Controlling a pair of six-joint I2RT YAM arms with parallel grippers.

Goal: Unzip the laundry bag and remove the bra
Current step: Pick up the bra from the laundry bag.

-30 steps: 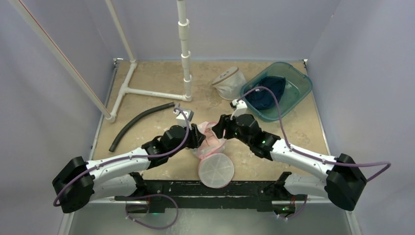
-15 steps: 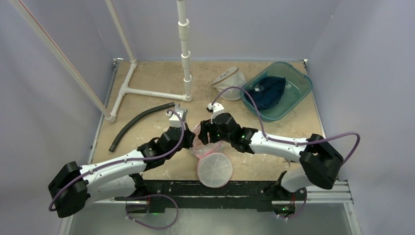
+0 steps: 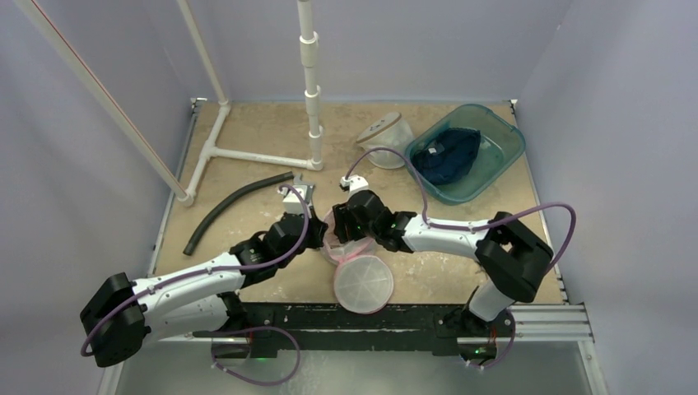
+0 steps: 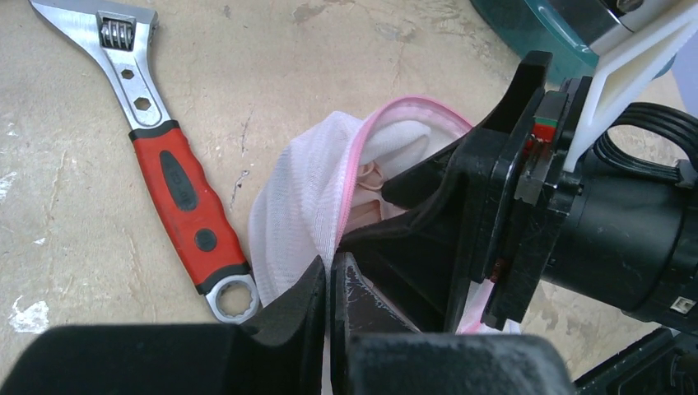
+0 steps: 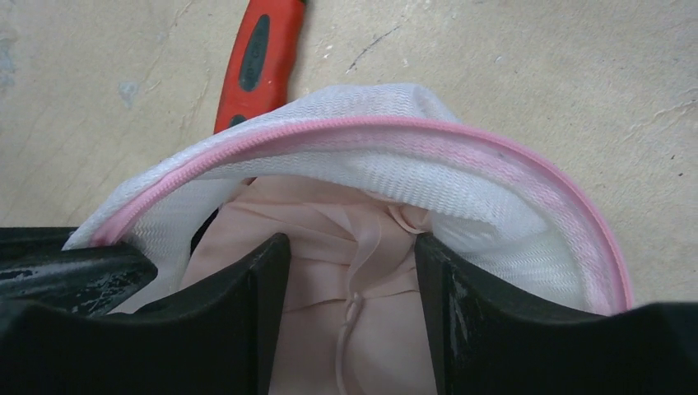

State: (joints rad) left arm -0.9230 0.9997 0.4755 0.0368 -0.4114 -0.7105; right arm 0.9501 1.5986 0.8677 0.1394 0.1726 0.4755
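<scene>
The left gripper point(image 4: 331, 278) is clamped on the pink-zippered rim of the laundry bag point(image 4: 296, 193), its jaws pressed together with white mesh pinched between them. The right gripper point(image 5: 350, 247) stands with its jaws well apart inside the bag's mouth, one finger on either side of the bra point(image 5: 321, 224), not closed on it.

The right wrist view plainly shows the peach bra lying inside the unzipped bag. The left wrist view gives just a sliver of the bra behind the zipper and shows the right gripper entering the opening from the right. Both wrist views show a red-handled wrench point(image 4: 177, 189) lying just beside the bag. In the top view the left arm partly covers it.

The top view alone shows the two arms reaching inward, so that the grippers meet at the middle of the table point(image 3: 263, 132). The bag's round end point(image 3: 362, 284) lies nearer the bases. It also shows a teal tub point(image 3: 504, 155) holding a dark garment point(image 3: 447, 152) at the far right and a black hose point(image 3: 234, 206) at the left.

A second earlier the right arm stretched out to the right. Its elbow has since drawn inward and its gripper has shifted left into the bag.
</scene>
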